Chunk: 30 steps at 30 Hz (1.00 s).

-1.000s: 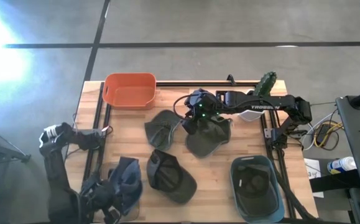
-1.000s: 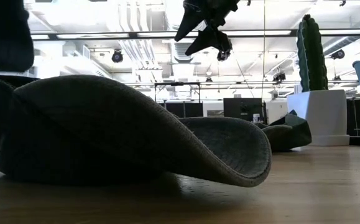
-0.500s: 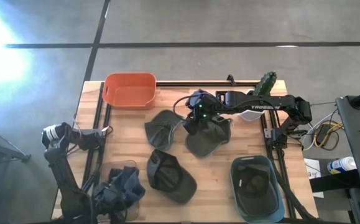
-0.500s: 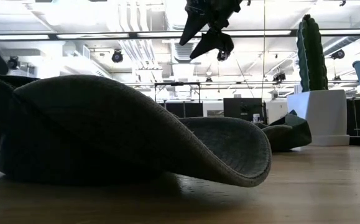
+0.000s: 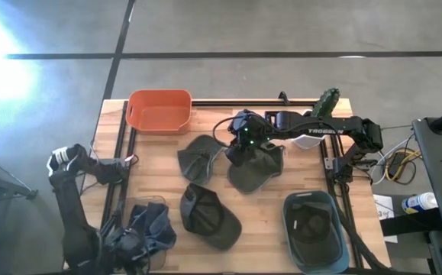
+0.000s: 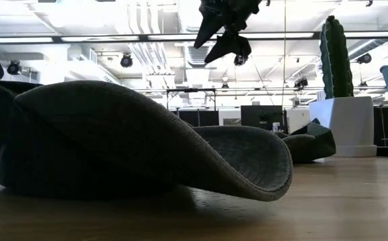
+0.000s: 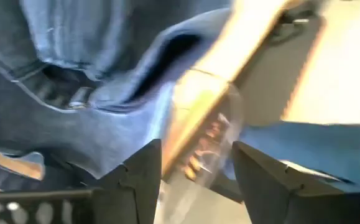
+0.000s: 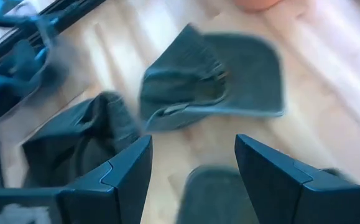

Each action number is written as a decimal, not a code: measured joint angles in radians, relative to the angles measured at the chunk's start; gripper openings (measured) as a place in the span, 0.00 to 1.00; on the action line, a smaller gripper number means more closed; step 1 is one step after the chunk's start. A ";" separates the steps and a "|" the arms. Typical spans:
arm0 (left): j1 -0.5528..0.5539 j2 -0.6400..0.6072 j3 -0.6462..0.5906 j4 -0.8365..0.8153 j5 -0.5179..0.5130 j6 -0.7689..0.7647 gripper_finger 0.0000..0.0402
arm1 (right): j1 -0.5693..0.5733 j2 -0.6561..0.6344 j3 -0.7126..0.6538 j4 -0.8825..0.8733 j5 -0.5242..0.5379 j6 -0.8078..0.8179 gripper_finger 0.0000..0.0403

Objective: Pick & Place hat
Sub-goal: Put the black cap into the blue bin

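- The left gripper (image 7: 192, 180) stood with fingers apart, holding nothing, over the blue hat (image 5: 153, 228) in the clear bin (image 5: 140, 205).
- The right gripper (image 5: 240, 149) hung spread, empty, above the table's green hats (image 5: 253, 169).

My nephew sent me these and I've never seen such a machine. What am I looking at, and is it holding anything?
It is a two-armed robot at a wooden table, sorting caps. One picture looks straight down, one sits at table height, and two come from cameras on the wrists.

On the table lie several caps, an orange bin, a blue bin with a cap inside, and a small cactus in a white pot.

The left pincer is open over a blue denim cap at the near left corner. The right pincer is open too, above the olive caps in the middle. Neither grips anything.
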 joint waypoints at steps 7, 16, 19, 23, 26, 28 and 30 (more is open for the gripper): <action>0.002 -0.110 0.081 -0.056 -0.280 0.048 0.48 | 0.004 0.046 -0.038 -0.007 -0.263 0.029 0.56; 0.015 -0.238 0.029 -0.066 -0.604 0.098 0.48 | 0.110 0.119 -0.147 -0.008 -0.368 0.032 0.56; 0.032 -0.269 -0.008 -0.066 -0.638 0.105 0.48 | 0.158 0.131 -0.177 -0.003 -0.373 0.031 0.56; 0.063 -0.294 -0.066 -0.065 -0.641 0.103 0.48 | 0.215 0.133 -0.219 0.042 -0.374 0.040 0.56; 0.085 -0.310 -0.115 -0.045 -0.642 0.100 0.48 | 0.256 0.133 -0.250 0.117 -0.372 0.075 0.56; 0.095 -0.313 -0.140 -0.030 -0.642 0.099 0.48 | 0.282 0.140 -0.275 0.218 -0.369 0.094 0.56; 0.098 -0.314 -0.162 -0.011 -0.641 0.099 0.48 | 0.305 0.148 -0.294 0.289 -0.367 0.116 0.56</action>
